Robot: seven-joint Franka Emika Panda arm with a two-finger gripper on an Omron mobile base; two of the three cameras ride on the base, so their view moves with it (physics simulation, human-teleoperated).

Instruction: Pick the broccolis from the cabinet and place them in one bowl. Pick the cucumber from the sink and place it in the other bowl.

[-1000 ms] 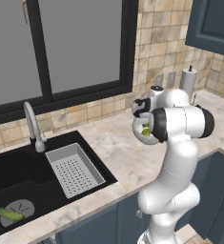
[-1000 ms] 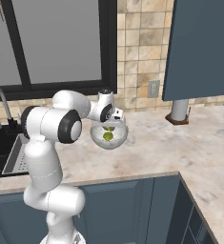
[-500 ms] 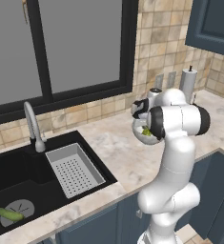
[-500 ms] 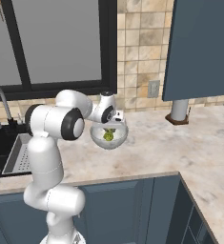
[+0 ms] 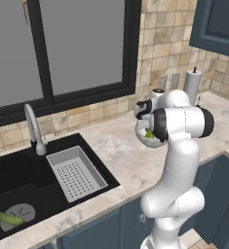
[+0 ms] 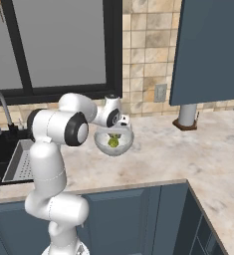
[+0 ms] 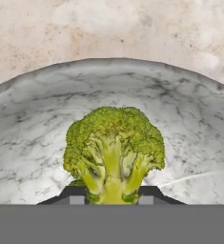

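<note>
The hand is positioned directly above the marbled bowl, pointing down into it. Its two fingertips are closed against the stem of a broccoli floret, one tip on each side, so the hand is clamped on the floret. In the hand view the floret hangs crown-forward between the tips, with the pale marbled inner wall of the bowl behind and below it. Whether the floret touches the bowl floor cannot be told.

From the right base view, a yellow-green floret shows through the bowl's open top, immediately beneath the hand. From the left base view, the bowl sits just below the hand, partly hidden by the arm.

The bowl stands on the marbled worktop. The black sink lies well apart from the hand, across the worktop on the window side. The cucumber rests on the sink floor at the near end, on the round drain, far from the hand. A grey perforated tray sits in the sink on the side nearer the hand, and the curved tap stands at the sink's back edge.

The dark blue-grey cabinet hangs on the wall above and beyond the hand, its door closed in the right base view. A cylindrical holder stands on the worktop below it.
</note>
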